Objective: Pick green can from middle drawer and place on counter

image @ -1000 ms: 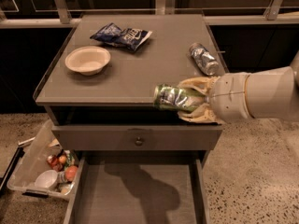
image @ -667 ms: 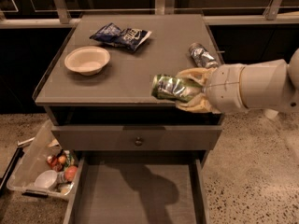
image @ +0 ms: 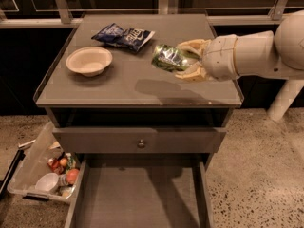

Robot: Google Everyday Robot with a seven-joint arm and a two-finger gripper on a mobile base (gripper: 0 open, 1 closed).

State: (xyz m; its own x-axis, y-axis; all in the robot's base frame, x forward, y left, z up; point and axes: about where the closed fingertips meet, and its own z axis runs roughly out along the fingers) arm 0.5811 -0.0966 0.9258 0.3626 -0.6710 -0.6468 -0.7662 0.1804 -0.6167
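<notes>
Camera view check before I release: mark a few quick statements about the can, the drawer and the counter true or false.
1. The tool grips the green can over the picture-right part of the counter. True.
2. The green can lies in the middle drawer. False: it is in the tool, up over the counter.
3. The middle drawer is pulled open. True.
4. The bowl stands on the picture-right part of the counter. False: it stands on the picture-left part.
5. The chip bag lies inside the bowl. False: it lies on the counter behind the bowl, apart from it.
</notes>
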